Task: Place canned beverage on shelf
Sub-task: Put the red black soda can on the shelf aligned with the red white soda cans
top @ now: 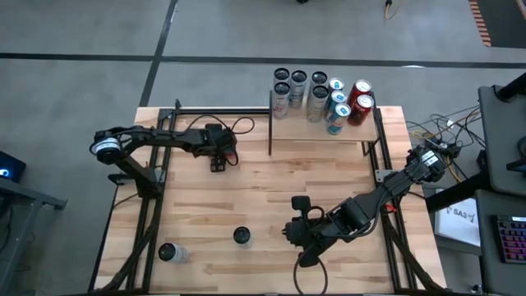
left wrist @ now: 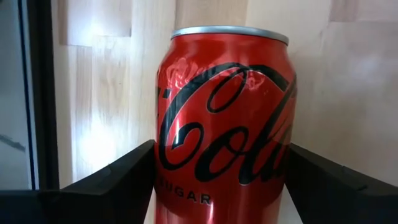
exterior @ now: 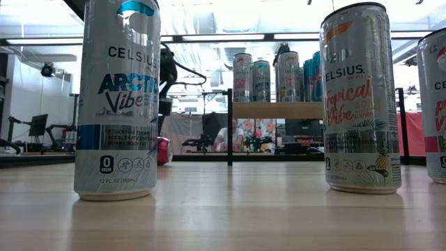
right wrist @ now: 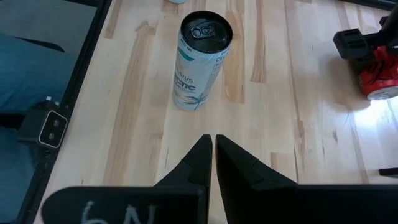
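Bright and even from ceiling strip lights (exterior: 209, 37) in the low view. Strong white glare on the tabletop (left wrist: 99, 140) beside the red can (left wrist: 224, 124). Soft, short shadows.

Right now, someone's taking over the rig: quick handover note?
Left gripper: on the table's far left, shut on a red cola can, a finger on each side of it.
Right gripper: shut, empty, parked near the table's front, facing a Celsius Arctic Vibe can.
Shelf: far right of the table, with several cans already standing on it.
Left: carry the cola can to the shelf. Several more cans stand on the table at the near edge.
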`<state>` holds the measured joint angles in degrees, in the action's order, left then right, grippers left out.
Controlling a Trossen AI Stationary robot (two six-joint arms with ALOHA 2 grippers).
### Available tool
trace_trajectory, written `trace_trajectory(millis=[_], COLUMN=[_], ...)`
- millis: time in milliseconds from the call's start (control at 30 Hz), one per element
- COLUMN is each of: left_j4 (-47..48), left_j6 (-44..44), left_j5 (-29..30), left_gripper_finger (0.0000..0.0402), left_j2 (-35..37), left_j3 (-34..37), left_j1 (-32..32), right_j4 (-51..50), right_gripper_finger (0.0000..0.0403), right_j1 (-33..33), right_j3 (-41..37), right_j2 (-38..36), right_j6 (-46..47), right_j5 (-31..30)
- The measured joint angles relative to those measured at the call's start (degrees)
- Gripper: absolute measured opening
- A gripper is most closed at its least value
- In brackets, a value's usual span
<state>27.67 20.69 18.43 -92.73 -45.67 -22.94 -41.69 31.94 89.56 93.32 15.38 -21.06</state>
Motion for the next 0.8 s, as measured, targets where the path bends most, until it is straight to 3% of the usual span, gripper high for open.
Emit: trace_trajectory(millis=[367, 800], left_j4=[0.88, 2.03], left_j6=[-3.87, -11.43], left_j5=[1.88, -5.74], left_gripper_finger=[0.0285, 0.0284], left_j2=[2.98, 11.16], left_j3=[0.59, 2.4], left_j1=[-0.09, -0.04], right_j4=[0.0, 0.09], right_gripper_finger=[0.0013, 0.0013], right_j1=[0.0, 0.0], right_j3=[0.0, 0.0], right_j2=[0.0, 0.0], right_j6=[0.0, -1.25], right_j5=[0.0, -0.02])
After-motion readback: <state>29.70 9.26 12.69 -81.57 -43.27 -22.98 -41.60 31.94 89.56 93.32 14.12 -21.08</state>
